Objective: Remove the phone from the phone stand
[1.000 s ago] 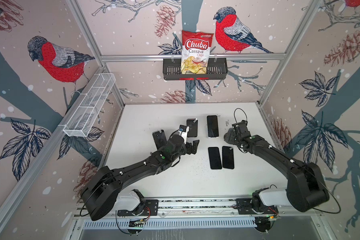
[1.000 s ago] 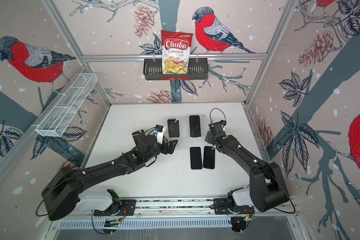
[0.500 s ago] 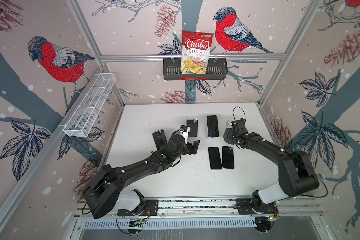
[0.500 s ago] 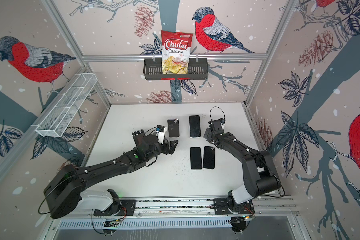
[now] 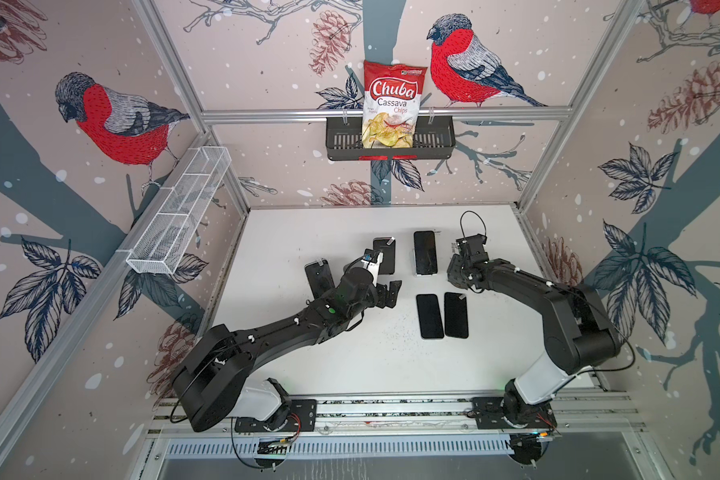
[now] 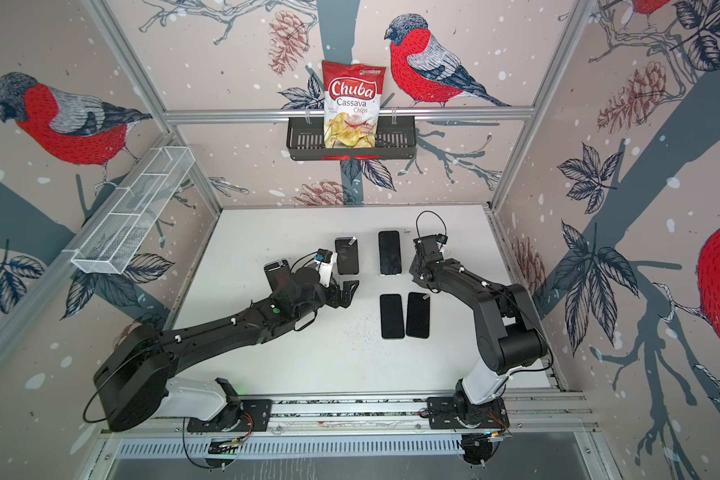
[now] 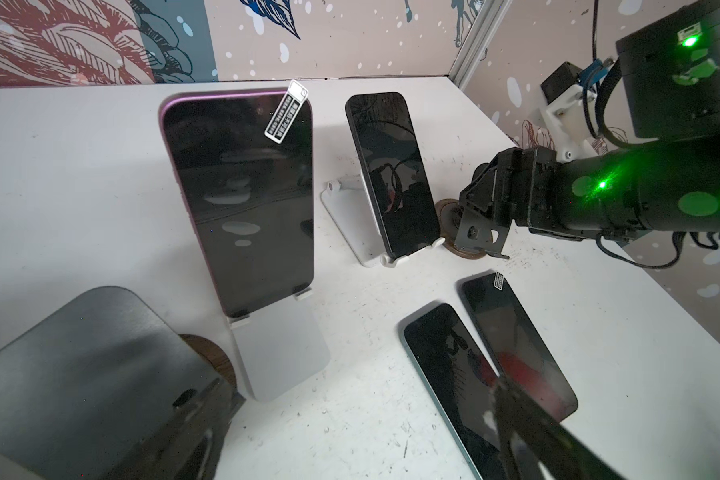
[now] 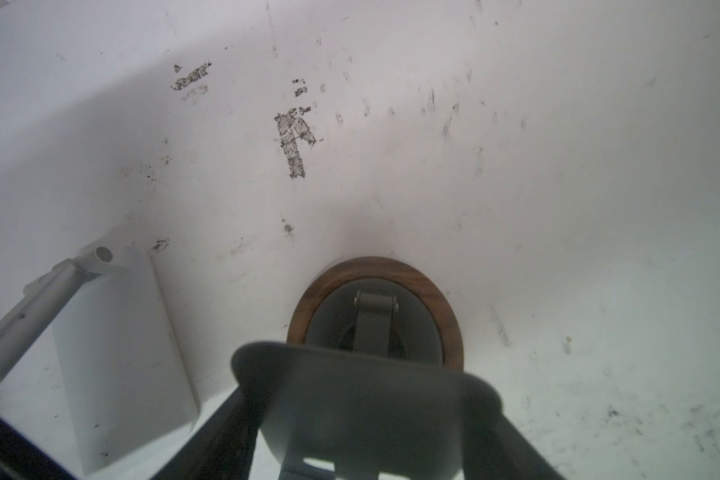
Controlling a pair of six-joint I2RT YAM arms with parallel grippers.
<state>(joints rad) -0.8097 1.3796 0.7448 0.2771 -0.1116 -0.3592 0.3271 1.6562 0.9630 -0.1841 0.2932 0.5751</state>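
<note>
Three dark phones lean on stands: a purple-edged phone (image 7: 242,199) on a white stand (image 7: 279,353), a black phone (image 7: 391,174) on another white stand (image 7: 346,220), and a third phone (image 5: 319,278) at the left. My left gripper (image 7: 358,428) hangs open in front of the purple-edged phone, holding nothing; in both top views it (image 5: 391,293) (image 6: 348,293) sits mid-table. My right gripper (image 8: 366,440) is closing around the grey plate (image 8: 350,395) of a wooden-based stand (image 8: 308,299) with no phone on it, right of the black phone (image 5: 425,251).
Two phones (image 5: 430,316) (image 5: 456,313) lie flat side by side right of centre. A grey stand plate (image 7: 80,365) with a wooden base is close to my left finger. A chip bag (image 5: 393,104) stands in a black wall basket, and a wire shelf (image 5: 179,216) hangs on the left wall.
The right jaws have begun closing around the grey stand plate, and the right arm's elbow has swung in and risen. The left arm has moved only slightly.
</note>
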